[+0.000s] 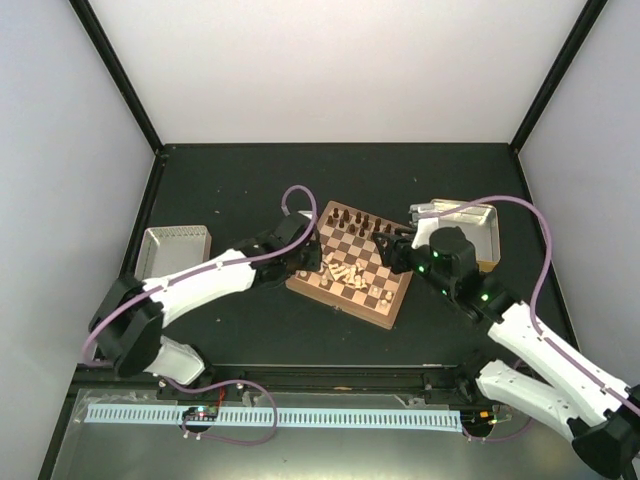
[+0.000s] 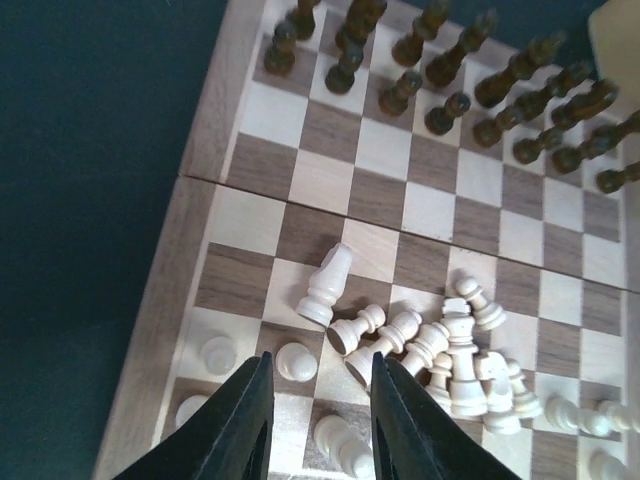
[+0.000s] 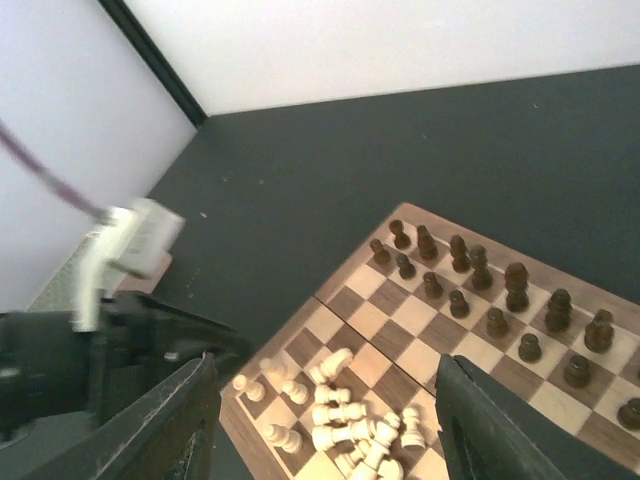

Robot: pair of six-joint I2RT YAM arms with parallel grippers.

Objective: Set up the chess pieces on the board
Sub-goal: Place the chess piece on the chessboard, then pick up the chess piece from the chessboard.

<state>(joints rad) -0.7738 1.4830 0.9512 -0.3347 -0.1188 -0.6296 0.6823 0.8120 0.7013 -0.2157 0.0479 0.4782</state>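
Note:
The board (image 1: 352,250) lies mid-table. Dark pieces (image 1: 355,218) stand in two rows along its far side (image 2: 480,80) (image 3: 490,290). Cream pieces (image 1: 340,270) lie toppled in a pile on the near half (image 2: 460,360) (image 3: 350,420). A few cream pawns (image 2: 218,352) stand by the left corner. My left gripper (image 1: 305,262) hovers over that corner, open (image 2: 320,360). One cream pawn (image 2: 295,360) stands just beyond its tips, and another cream piece (image 2: 345,445) stands free between its fingers. My right gripper (image 1: 385,250) hangs open and empty above the board's right side (image 3: 325,365).
A metal tray (image 1: 175,250) sits on the dark mat to the left of the board, and another (image 1: 465,225) sits to the right, behind the right arm. The left arm (image 3: 100,360) fills the lower left of the right wrist view. Black frame posts stand at the back corners.

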